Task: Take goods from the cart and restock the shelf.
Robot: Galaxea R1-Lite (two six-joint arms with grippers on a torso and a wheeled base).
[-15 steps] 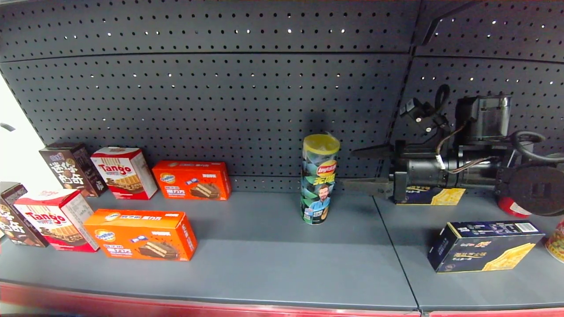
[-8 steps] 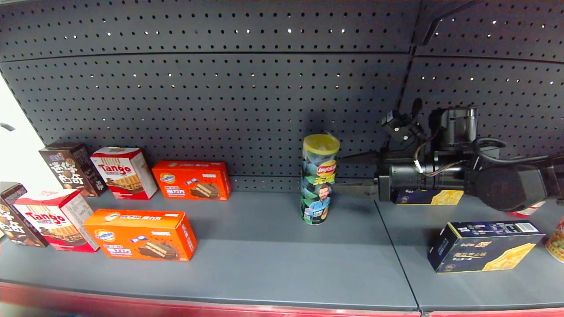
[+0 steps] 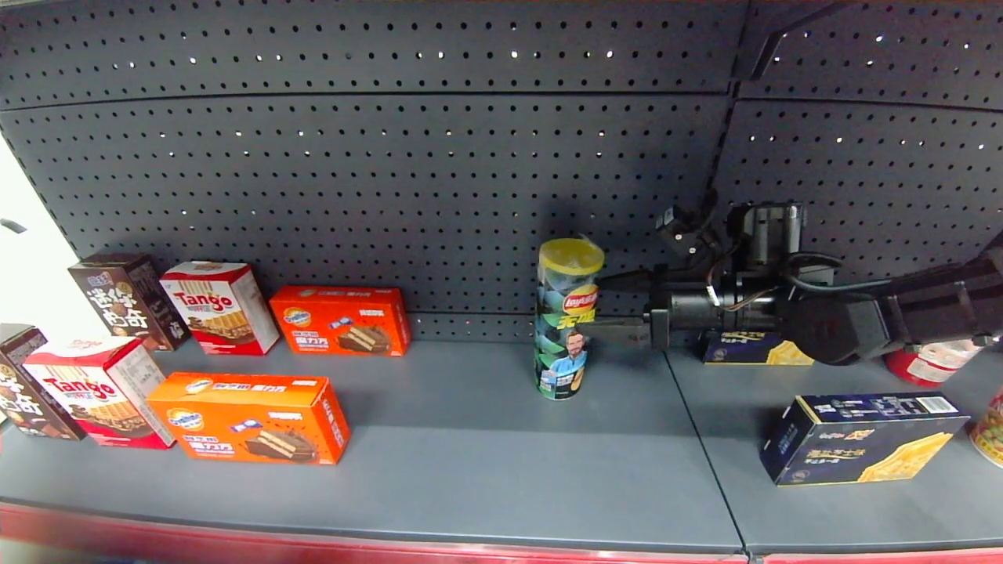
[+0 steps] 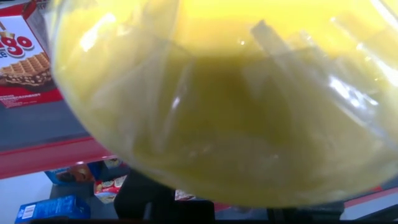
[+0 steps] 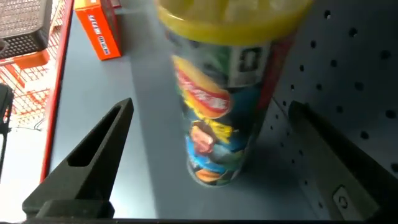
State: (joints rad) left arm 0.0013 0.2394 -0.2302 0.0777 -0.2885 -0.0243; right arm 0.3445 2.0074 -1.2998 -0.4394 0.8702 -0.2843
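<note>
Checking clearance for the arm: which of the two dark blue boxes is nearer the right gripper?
The rear dark blue box, partly hidden behind the right gripper; the front dark blue box lies clear of it, nearer the shelf edge.

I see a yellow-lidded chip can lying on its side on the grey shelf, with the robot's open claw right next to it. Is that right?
Not quite. The chip can stands upright on the shelf, yellow lid on top, not on its side; the head view shows this plainly. The rest holds: the right gripper is open and right next to the can.
</note>
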